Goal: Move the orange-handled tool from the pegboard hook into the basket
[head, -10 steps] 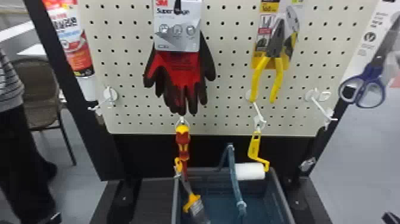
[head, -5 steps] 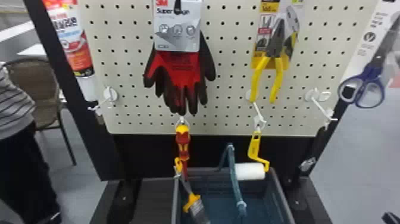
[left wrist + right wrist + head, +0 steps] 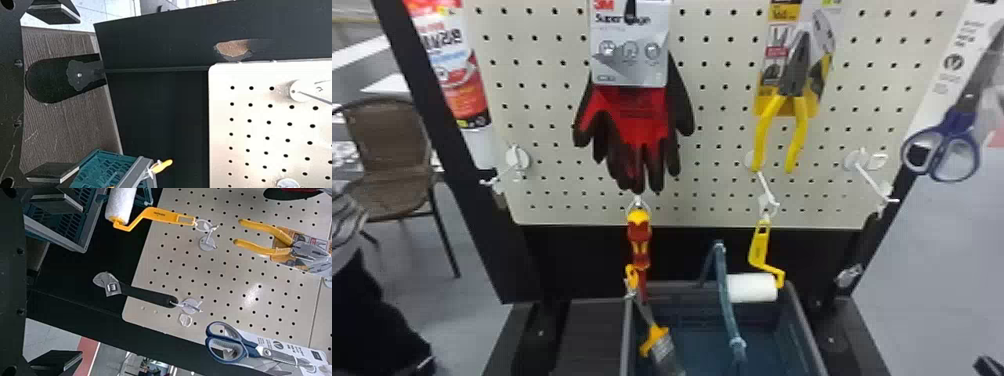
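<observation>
Pegboard (image 3: pixel 719 107), orange-handled roller (image 3: pixel 752 288) on hook (image 3: pixel 766 189), well apart from right hand (image 3: pixel 991 366)

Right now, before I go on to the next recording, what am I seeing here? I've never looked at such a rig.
This is a two-armed robot. The head view looks forward and down from its head; each wrist view comes from a camera on one arm, turned on its side. The left gripper and right gripper both stand open, holding nothing.

Ahead is an upright pegboard with gloves, pliers and scissors. From its lower hooks hang a screwdriver, a roller and a wrench.

Below is a basket. A brush with orange parts shows at its left side; I can't tell exactly how it is supported.
</observation>
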You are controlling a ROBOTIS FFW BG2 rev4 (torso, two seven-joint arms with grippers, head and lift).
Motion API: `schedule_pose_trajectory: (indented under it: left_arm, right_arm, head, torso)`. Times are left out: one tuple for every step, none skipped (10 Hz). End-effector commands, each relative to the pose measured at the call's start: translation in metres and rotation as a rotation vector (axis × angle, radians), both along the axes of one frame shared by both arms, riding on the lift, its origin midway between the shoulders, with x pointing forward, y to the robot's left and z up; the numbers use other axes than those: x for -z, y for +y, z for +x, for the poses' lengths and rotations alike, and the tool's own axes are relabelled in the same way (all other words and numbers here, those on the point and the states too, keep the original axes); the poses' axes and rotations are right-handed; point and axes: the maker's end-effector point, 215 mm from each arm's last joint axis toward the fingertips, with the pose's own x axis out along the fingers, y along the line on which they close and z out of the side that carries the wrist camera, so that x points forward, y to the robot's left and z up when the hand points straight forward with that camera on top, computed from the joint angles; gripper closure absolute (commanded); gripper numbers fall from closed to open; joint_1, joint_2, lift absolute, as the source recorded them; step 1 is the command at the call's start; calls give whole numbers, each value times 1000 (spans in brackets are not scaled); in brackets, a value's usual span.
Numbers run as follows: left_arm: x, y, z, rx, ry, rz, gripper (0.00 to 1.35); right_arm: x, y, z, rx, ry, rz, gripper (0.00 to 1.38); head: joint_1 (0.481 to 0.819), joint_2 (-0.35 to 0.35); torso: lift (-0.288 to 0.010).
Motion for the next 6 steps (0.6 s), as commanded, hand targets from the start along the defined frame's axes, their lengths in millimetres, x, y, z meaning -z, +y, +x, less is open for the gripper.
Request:
schedule_pose_trajectory:
  left_arm:
    - [0, -1, 0, -4, 0, -6, -2]
    - [0, -1, 0, -4, 0, -6, -2]
    - [0, -1, 0, -4, 0, -6, -2]
    - [0, -1, 0, -4, 0, -6, -2]
    - [0, -1, 0, -4, 0, -6, -2]
    - [0, -1, 0, -4, 0, -6, -2]
  right_arm:
    - [0, 0, 0, 9, 0, 10, -2]
    - [0, 0, 0, 9, 0, 10, -2]
    - [0, 0, 0, 9, 0, 10, -2]
    - [0, 0, 0, 9, 0, 10, -2]
    - [0, 0, 0, 9, 0, 10, -2]
    - [0, 0, 0, 9, 0, 10, -2]
  head:
    - [549, 0]
    - [549, 0]
    - [549, 0]
    - [549, 0]
    - [549, 0]
    - [549, 0]
  torso:
    - [-100]
    - [-100]
    - [-100]
    - [-100]
    - [-100]
    - [-100]
